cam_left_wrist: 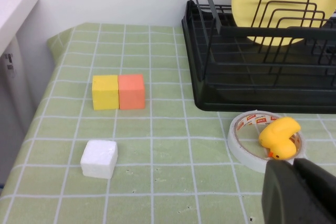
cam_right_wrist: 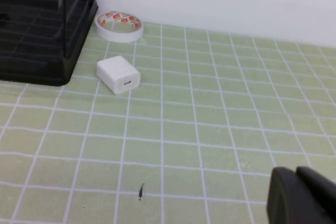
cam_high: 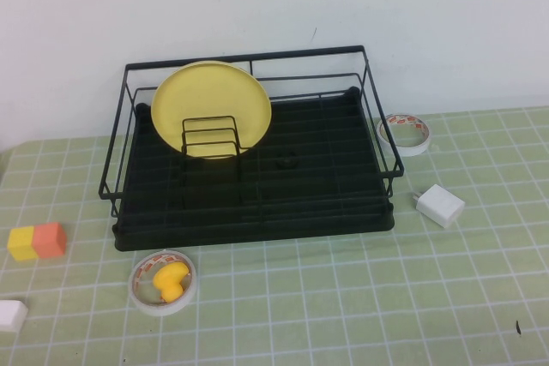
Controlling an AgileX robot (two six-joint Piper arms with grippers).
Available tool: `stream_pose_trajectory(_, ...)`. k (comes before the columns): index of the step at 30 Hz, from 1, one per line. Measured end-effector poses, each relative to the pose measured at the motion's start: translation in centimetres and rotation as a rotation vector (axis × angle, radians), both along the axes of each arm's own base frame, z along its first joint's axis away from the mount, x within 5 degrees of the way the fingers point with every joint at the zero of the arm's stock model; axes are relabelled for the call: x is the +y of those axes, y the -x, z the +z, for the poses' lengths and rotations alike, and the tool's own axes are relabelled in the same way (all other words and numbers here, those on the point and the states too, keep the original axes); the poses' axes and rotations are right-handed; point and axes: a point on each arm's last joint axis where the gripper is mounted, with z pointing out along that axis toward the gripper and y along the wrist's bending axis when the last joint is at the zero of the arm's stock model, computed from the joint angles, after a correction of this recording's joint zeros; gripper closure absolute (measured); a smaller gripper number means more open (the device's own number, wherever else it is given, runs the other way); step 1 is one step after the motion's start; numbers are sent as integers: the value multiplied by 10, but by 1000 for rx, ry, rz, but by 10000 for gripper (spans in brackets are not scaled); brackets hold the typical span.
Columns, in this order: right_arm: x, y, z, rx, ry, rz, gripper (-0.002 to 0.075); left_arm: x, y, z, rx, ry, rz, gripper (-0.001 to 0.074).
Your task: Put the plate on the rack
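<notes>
The pale-yellow plate [cam_high: 211, 107] stands on edge in the black wire rack [cam_high: 257, 212], leaning behind the upright dividers at the rack's back left. It also shows in the left wrist view [cam_left_wrist: 286, 3], behind the dividers of the rack [cam_left_wrist: 252, 90]. Neither gripper shows in the high view. My left gripper [cam_left_wrist: 294, 167] is shut and empty, high over the table near the tape ring in front of the rack. My right gripper [cam_right_wrist: 296, 174] is shut and empty over bare table to the right of the rack [cam_right_wrist: 37, 35].
A white tape ring [cam_high: 162, 281] with a yellow duck [cam_high: 170, 281] inside lies in front of the rack. Yellow and orange blocks [cam_high: 37, 242] and a white block [cam_high: 12, 315] lie at the left. Another tape ring [cam_high: 404, 133] and a white charger [cam_high: 439, 205] lie right of the rack.
</notes>
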Motion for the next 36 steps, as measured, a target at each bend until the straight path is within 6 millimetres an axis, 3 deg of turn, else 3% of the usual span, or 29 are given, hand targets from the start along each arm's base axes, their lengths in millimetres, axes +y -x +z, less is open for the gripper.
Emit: stream_pose_trajectory(36, -2, 1, 0, 11, -7, -45, 726, 0, 0, 0, 0, 0, 0, 736)
